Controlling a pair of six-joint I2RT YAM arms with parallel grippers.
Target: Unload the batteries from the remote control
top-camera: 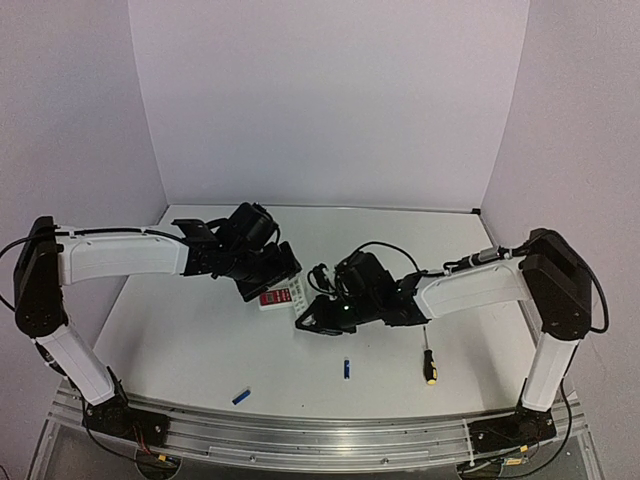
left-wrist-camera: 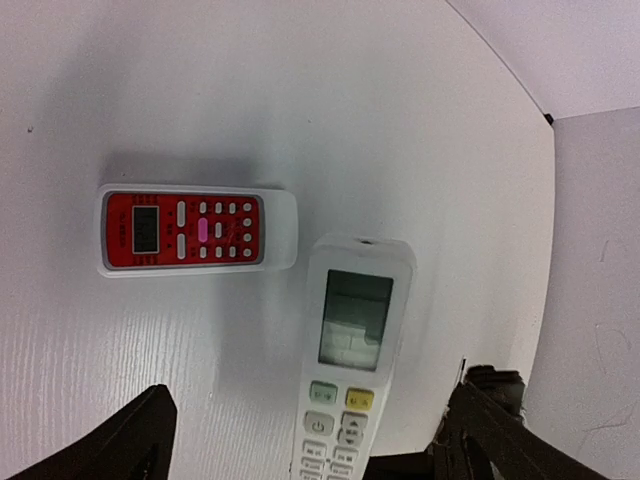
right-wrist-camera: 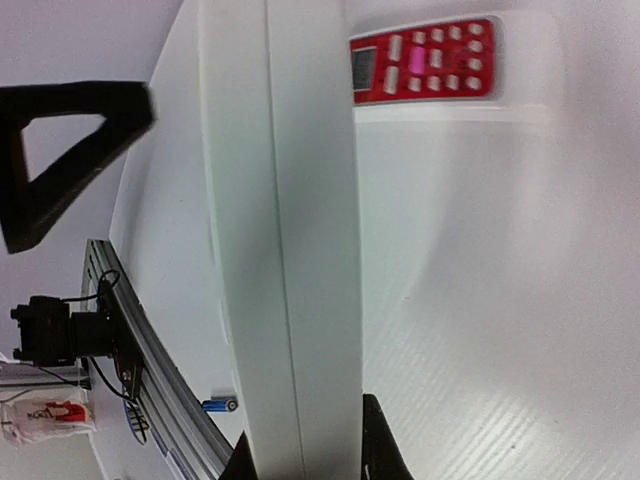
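The slim white remote control [left-wrist-camera: 350, 350] shows face up, screen and pale buttons visible, between the wide-open fingers [left-wrist-camera: 130, 450] of my left gripper [left-wrist-camera: 310, 455], which do not touch it. My right gripper [right-wrist-camera: 305, 462] is shut on this remote [right-wrist-camera: 285, 230], seen edge-on and held just above the table. In the top view the left gripper [top-camera: 268, 272] and right gripper [top-camera: 322, 315] meet at mid-table. Two small blue batteries [top-camera: 241, 396] [top-camera: 347, 369] lie loose near the front edge. One battery [right-wrist-camera: 220, 404] also shows in the right wrist view.
A shorter red-faced remote [top-camera: 278, 296] lies on the table beside the white one, also in the left wrist view [left-wrist-camera: 195, 230] and the right wrist view [right-wrist-camera: 425, 60]. A black-and-yellow screwdriver [top-camera: 428, 362] lies at the front right. A metal rail [top-camera: 320, 435] runs along the front edge.
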